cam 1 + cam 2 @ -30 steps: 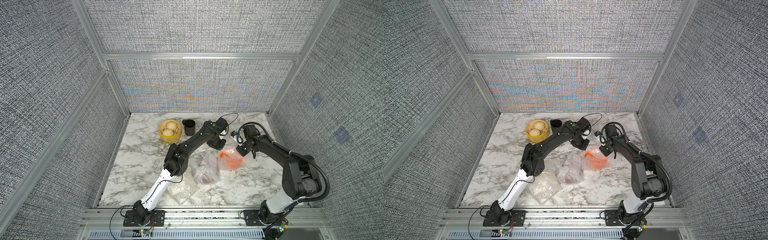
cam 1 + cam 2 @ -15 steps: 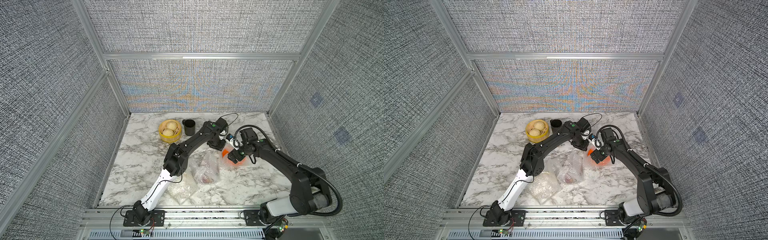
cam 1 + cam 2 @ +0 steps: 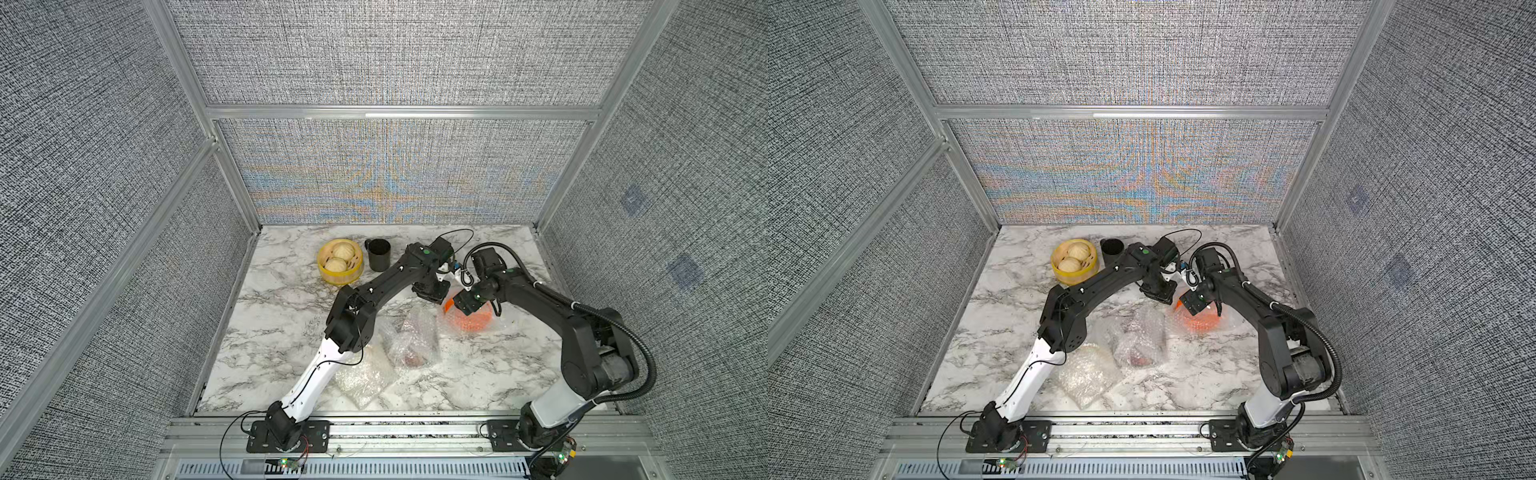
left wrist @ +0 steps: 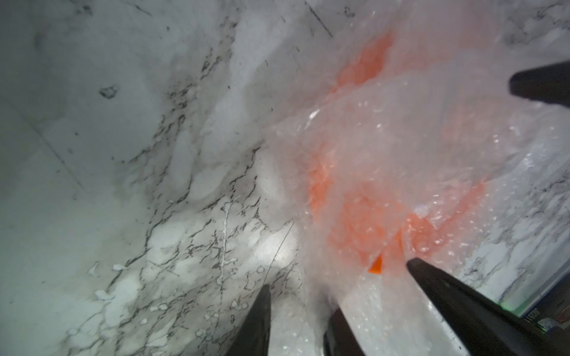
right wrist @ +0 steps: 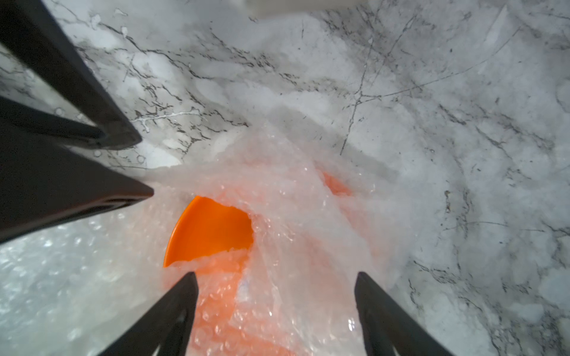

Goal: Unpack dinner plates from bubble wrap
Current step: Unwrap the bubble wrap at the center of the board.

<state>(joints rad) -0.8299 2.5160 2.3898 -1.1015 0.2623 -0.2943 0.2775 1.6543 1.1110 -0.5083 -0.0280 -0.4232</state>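
Note:
The orange plate (image 5: 209, 234) lies right of the table's middle, about halfway back, mostly under bubble wrap (image 5: 296, 222), with one bare wedge showing. My right gripper (image 5: 274, 277) hangs open just above it, its jaws wide over the wrap; it shows in both top views (image 3: 465, 307) (image 3: 1194, 305). My left gripper (image 4: 300, 300) is low at the bundle's left edge (image 3: 432, 293), jaws a little open with a fold of wrap lying between them. A second wrapped bundle with a dark red plate (image 3: 411, 347) lies mid-table. A third whitish bundle (image 3: 361, 378) lies nearer the front.
A yellow steamer basket with buns (image 3: 340, 262) and a black cup (image 3: 378, 253) stand at the back, left of my left arm. Both arms reach in close together over the orange bundle. The marble table (image 3: 282, 316) ends at walls on three sides.
My right gripper went from shut to wide open and moved slightly left, staying over the orange bundle. My left gripper's jaws have parted slightly; its arm has stayed in place.

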